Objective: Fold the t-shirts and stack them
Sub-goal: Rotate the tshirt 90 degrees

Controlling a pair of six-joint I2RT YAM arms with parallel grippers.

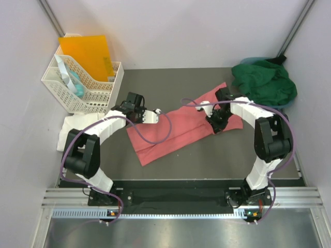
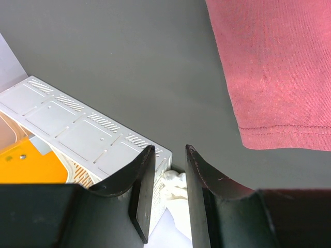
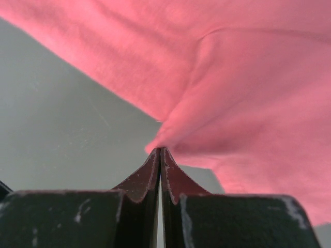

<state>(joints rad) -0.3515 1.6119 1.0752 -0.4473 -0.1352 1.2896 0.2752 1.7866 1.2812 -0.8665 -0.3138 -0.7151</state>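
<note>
A salmon-pink t-shirt (image 1: 176, 129) lies partly folded in the middle of the dark table. My right gripper (image 1: 214, 124) is shut on a pinched edge of it at its right end; the right wrist view shows the shut fingertips (image 3: 160, 150) with pink cloth (image 3: 238, 93) bunched at them. My left gripper (image 1: 153, 116) is open and empty at the shirt's left end, off the cloth (image 2: 279, 72), jaws (image 2: 169, 151) apart. A dark green t-shirt (image 1: 264, 80) lies crumpled at the back right. A white t-shirt (image 1: 70, 129) lies bunched at the left by the basket and shows between the left jaws (image 2: 176, 188).
A white lattice basket (image 1: 83, 85) holding an orange folder (image 1: 88, 54) stands at the back left, close to the left arm; its side (image 2: 77, 129) fills the left wrist view's left part. White walls close in both sides.
</note>
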